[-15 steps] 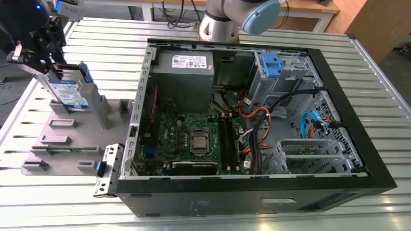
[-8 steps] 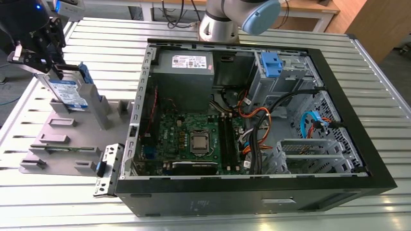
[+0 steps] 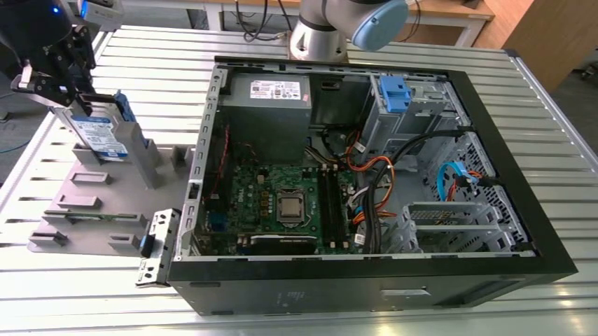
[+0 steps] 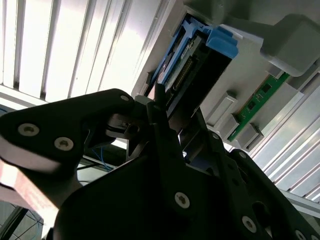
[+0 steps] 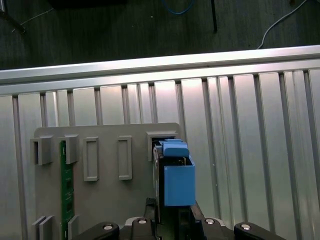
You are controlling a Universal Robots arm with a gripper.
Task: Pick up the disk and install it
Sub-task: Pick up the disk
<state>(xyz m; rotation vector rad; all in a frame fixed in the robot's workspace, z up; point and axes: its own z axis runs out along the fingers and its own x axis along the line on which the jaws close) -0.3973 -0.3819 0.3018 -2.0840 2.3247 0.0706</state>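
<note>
Exterior view shows you the disk (image 3: pixel 98 136) upright at the grey holder (image 3: pixel 94 203), on the exterior view's left, with the pincer (image 3: pixel 82 105) pinching its top edge. The open computer case (image 3: pixel 374 287) sits beside them on the desk (image 3: pixel 556 140).

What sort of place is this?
Probably a robotics lab bench for PC assembly: an open PC case on a slatted metal table, a grey fixture holding the disk, the gripper at it.

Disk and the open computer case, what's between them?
In the exterior view, upright posts of the grey holder stand between the disk and the computer case; nothing else lies there.
</note>
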